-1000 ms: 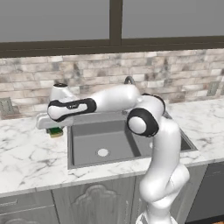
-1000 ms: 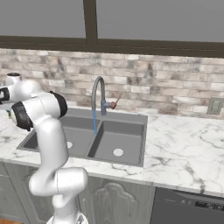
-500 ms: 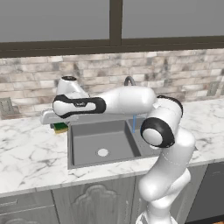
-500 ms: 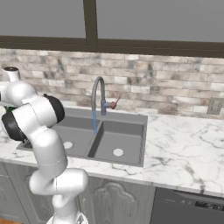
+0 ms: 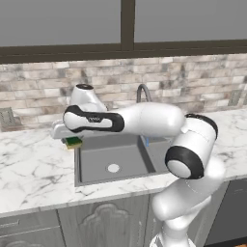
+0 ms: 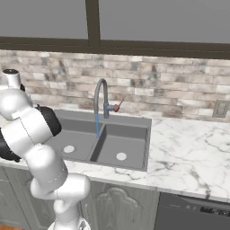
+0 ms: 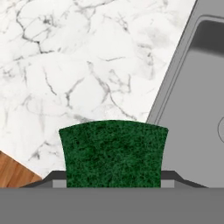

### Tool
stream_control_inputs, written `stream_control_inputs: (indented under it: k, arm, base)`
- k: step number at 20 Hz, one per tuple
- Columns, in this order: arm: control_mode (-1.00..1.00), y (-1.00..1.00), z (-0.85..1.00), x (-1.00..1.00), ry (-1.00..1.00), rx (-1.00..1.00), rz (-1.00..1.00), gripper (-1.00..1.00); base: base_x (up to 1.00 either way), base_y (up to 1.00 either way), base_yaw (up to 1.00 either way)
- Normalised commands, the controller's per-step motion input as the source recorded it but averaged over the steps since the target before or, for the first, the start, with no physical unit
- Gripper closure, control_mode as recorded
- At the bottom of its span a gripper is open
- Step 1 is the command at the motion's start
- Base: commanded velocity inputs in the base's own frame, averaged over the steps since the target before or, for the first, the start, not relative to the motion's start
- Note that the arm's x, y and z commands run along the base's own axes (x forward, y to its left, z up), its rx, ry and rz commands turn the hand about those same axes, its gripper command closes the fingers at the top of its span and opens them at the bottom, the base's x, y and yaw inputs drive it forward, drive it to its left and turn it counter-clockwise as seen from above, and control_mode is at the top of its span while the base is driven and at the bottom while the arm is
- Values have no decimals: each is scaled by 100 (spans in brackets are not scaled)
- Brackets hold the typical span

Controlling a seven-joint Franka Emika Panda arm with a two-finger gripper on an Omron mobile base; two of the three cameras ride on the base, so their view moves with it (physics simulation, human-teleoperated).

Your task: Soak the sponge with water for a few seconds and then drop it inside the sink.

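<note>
Green scouring fuzz tops the blocky sponge [image 7: 113,153], clenched in the tool [image 7: 113,178] just beside the sink [image 7: 183,109] rim, over veined marble table [image 7: 65,65].

One sponge [image 7: 113,153], one two-basin sink [image 6: 134,120], one faucet [image 6: 101,96].
</note>
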Motion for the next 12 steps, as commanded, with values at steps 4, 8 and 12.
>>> stream_control_inputs:
  k: [4, 8, 12]
  arm:
    - [-100, -28, 7, -31, -6, 0, 0, 100]
    - [-100, -28, 8, -11, -5, 0, 0, 100]
    - [-100, -43, 2, -6, -5, 0, -1, 100]
  base:
    - [0, 0, 0]
    - [0, 0, 0]
    - [0, 0, 0]
